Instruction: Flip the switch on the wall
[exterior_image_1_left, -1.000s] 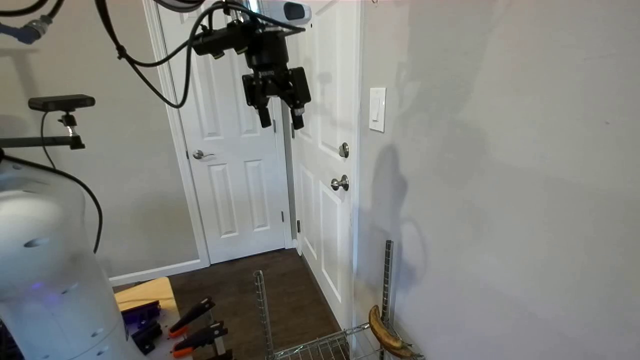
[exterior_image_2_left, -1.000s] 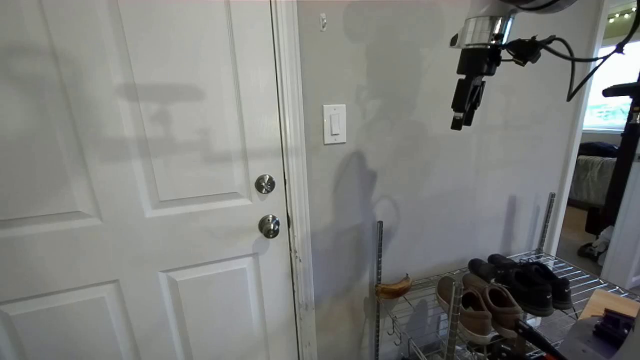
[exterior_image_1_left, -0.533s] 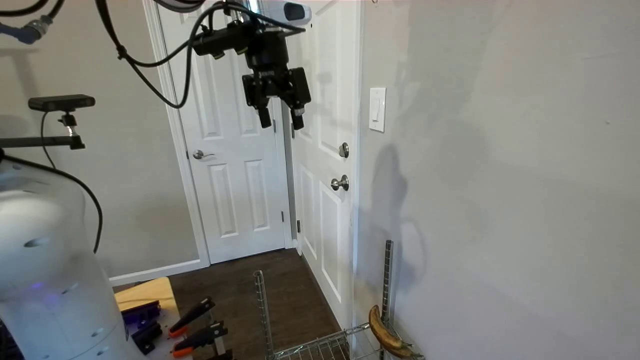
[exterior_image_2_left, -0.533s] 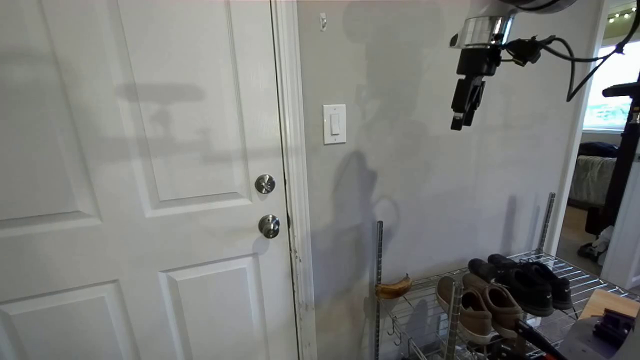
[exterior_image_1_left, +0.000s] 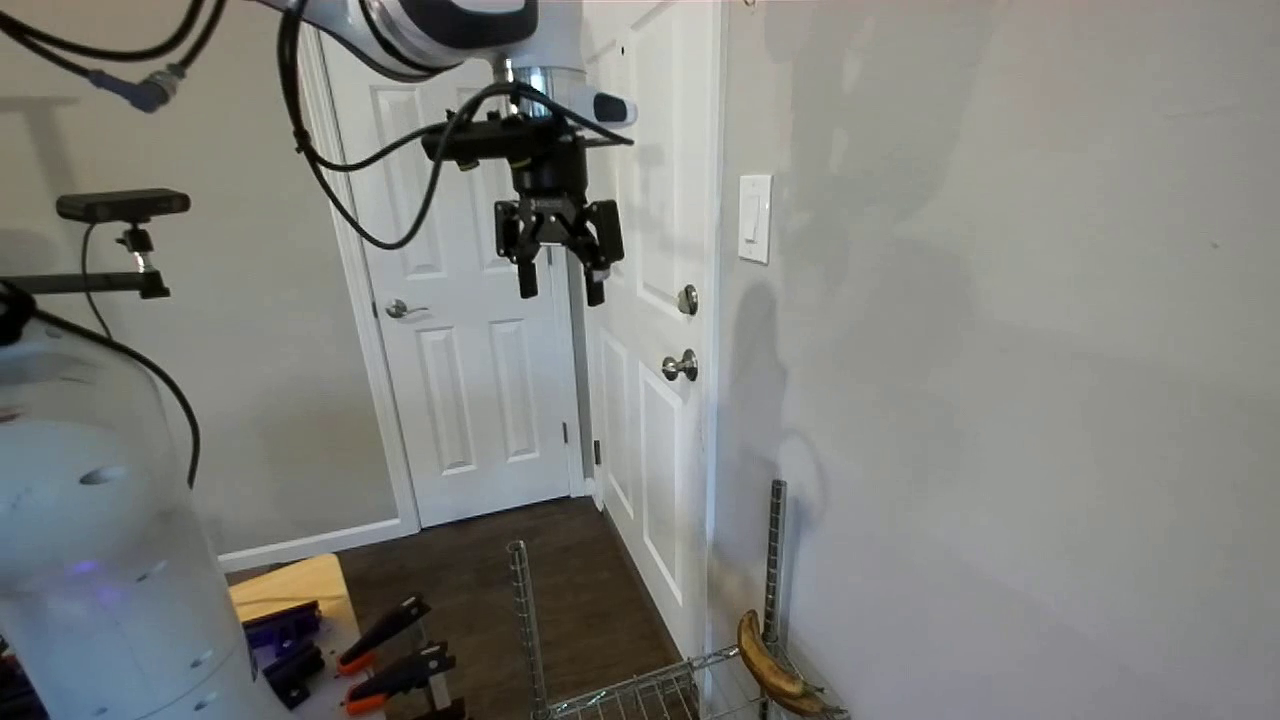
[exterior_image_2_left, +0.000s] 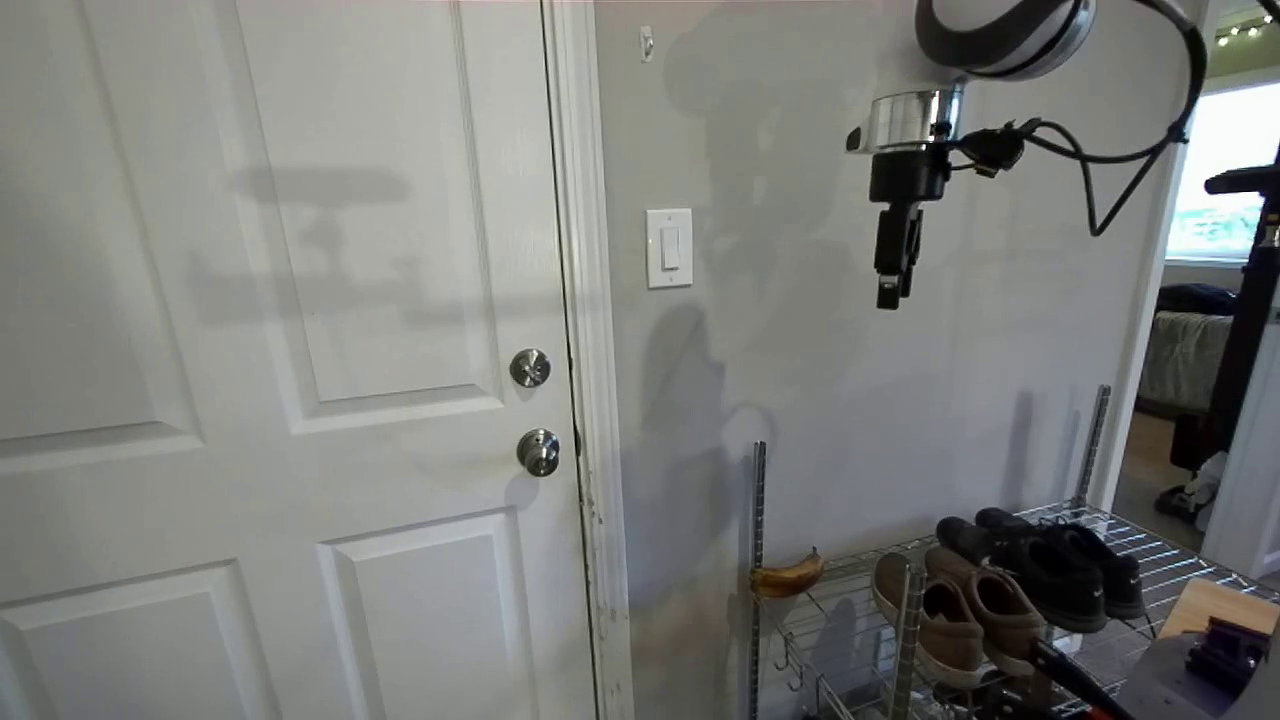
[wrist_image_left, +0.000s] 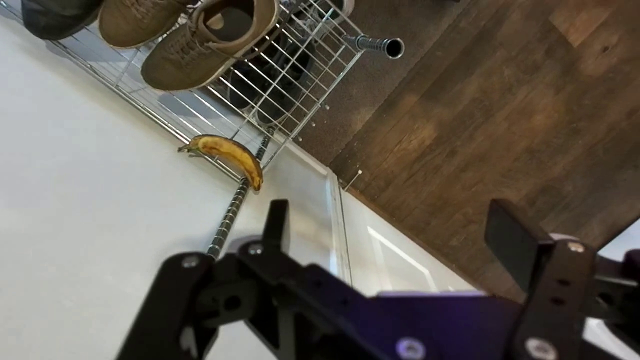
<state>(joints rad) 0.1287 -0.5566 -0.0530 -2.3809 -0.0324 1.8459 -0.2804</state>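
Wrist view: the gripper (wrist_image_left: 391, 225) is pointing down toward a wire shelf (wrist_image_left: 327, 93) and a wooden floor (wrist_image_left: 475, 125), and its two fingers (wrist_image_left: 275, 225) are standing well apart. At least one banana (wrist_image_left: 227, 150) is lying at the shelf corner, beside an upright post (wrist_image_left: 227, 217). In both exterior views, the switch (exterior_image_2_left: 669, 248) is standing upright on the wall (exterior_image_2_left: 850, 440), just beside the door frame (exterior_image_2_left: 595, 350), and the gripper is hanging well apart from it. In an exterior view, brown shoes (exterior_image_2_left: 950, 635) and black shoes (exterior_image_2_left: 1050, 580) are resting on the shelf.
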